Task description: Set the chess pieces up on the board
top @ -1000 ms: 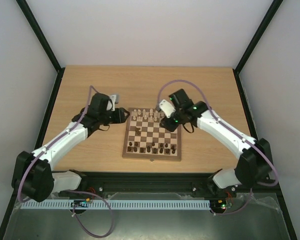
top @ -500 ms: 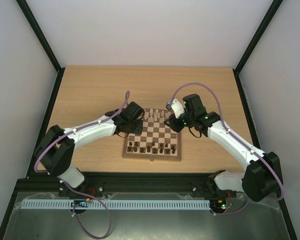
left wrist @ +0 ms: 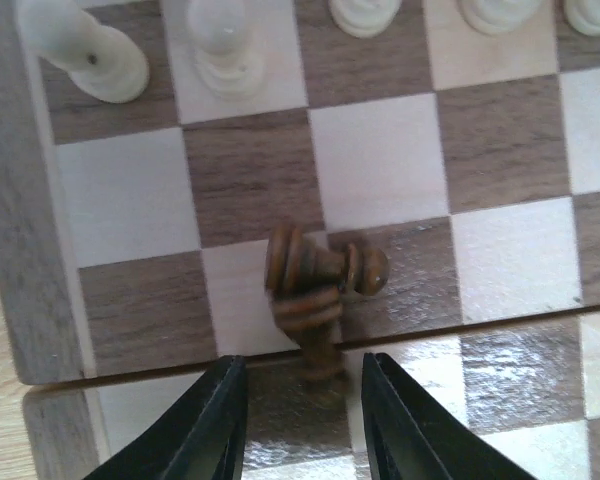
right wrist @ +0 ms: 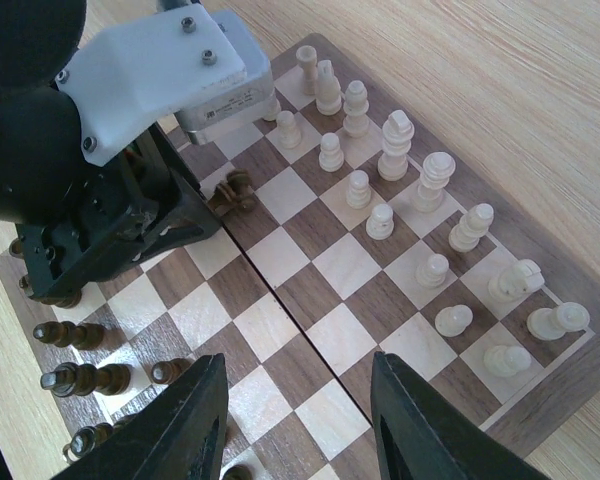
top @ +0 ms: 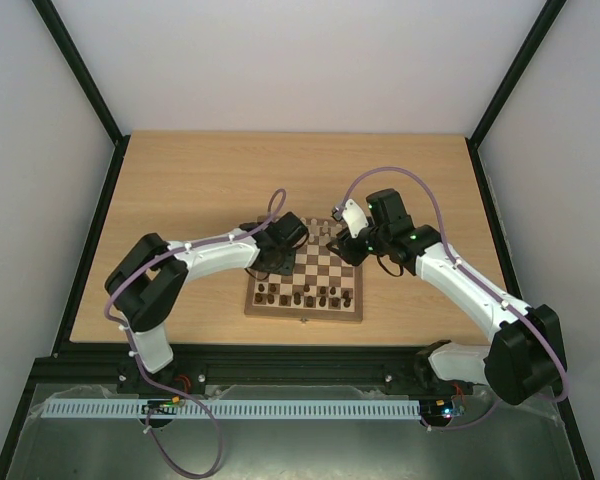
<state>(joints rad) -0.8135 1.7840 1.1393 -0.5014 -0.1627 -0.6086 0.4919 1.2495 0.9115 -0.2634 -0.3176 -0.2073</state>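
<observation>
Since a second ago, my left arm has swung in from the worktop (top: 180, 180) beside the board (top: 320, 272) and now reaches over the board's left side. My right arm has shifted only slightly.

My left hand (left wrist: 302, 400) hangs just above two fallen dark pieces (left wrist: 315, 285). They lie tipped over, one across the other, on squares close to the left border. The fingers (left wrist: 215, 425) of this hand are parted. The lower end of one fallen piece lies in the gap between them with space on both sides, so nothing is grasped.

My right hand (right wrist: 298, 390) hovers above the board, released, with only bare squares showing between its fingers.

Pale pieces (right wrist: 395, 150) stand upright in two rows along the far edge of the board. Other dark pieces (top: 305, 295) stand along the near edge. The board lies in the middle of the worktop, just ahead of both arm bases.
</observation>
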